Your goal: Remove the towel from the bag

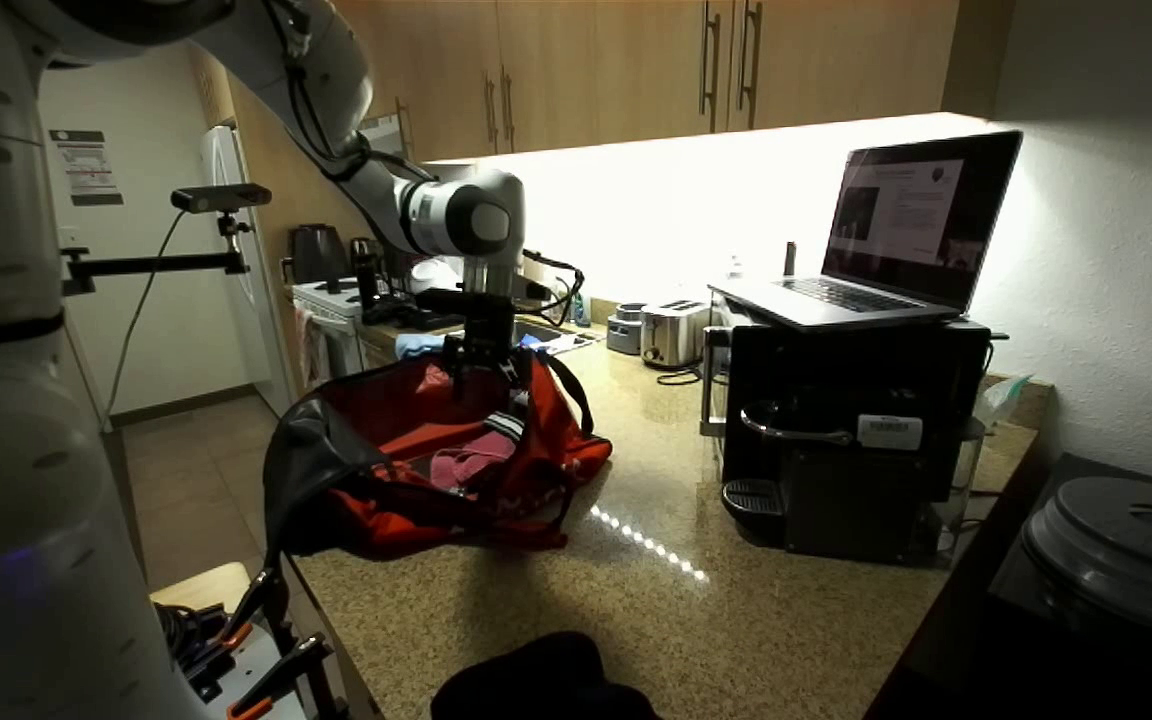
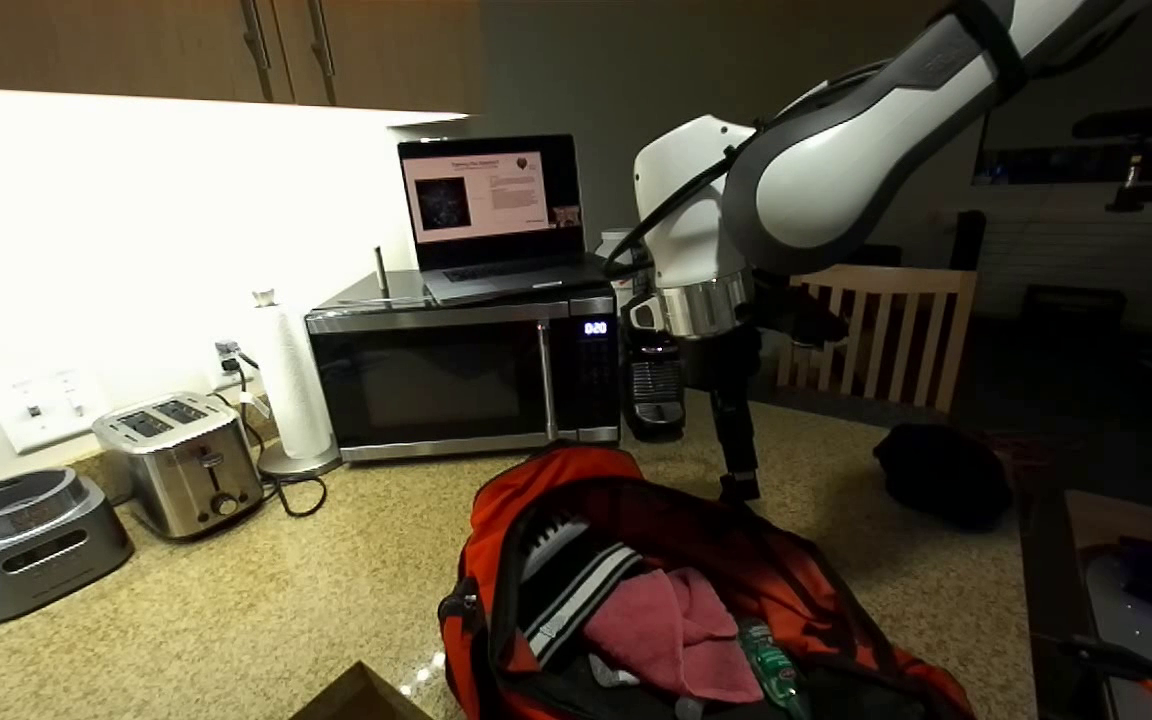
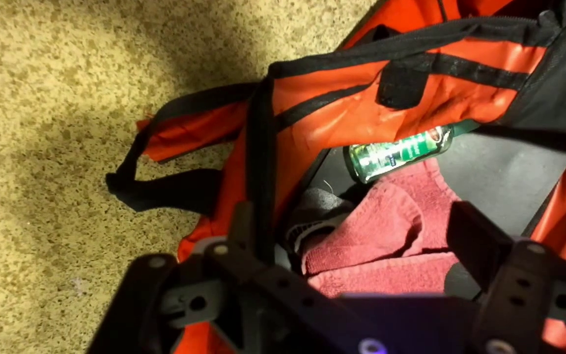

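Found pink towel (image 2: pixel 671 630) rumpled inside red-and-black bag (image 3: pixel 339 125) on speckled countertop (image 2: pixel 286 590), between striped cloth (image 2: pixel 581 592) and green bottle (image 3: pixel 401 152). In wrist view, saw gripper (image 3: pixel 352 216) near bag's rim with fingers (image 3: pixel 477 243) spread wide apart. Could not judge contact with rim. In both exterior views, noted laptop (image 2: pixel 491 215) atop microwave (image 2: pixel 441 385).

Towel (image 3: pixel 376 231): matt, rough cloth
Duffel bag (image 3: pixel 332 130): coated fabric, smooth, glossy
Bottle (image 3: pixel 396 151): shiny plastic
Countertop (image 1: pixel 636 620): stone-like, gleaming at 5 o'clock in an exterior view
Toaster (image 2: pixel 181 480): satiny metal
Cabinets (image 1: pixel 616 70): smooth wood
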Action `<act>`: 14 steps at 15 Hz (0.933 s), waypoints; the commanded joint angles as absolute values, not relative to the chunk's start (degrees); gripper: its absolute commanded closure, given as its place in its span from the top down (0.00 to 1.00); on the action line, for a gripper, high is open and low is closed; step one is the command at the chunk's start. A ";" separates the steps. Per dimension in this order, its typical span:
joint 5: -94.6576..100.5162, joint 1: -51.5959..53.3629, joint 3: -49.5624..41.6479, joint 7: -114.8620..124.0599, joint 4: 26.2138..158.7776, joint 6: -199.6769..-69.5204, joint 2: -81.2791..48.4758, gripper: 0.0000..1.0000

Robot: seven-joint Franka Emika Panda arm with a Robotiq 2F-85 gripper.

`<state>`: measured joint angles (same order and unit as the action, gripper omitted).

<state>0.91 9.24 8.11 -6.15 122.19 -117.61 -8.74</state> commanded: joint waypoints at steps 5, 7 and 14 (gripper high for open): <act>0.94 8.99 8.38 -6.10 122.07 -117.45 -8.76 1.00; 0.94 8.99 8.38 -6.10 122.07 -117.45 -8.76 1.00; 0.36 9.59 9.00 -4.93 120.06 -119.02 -11.82 1.00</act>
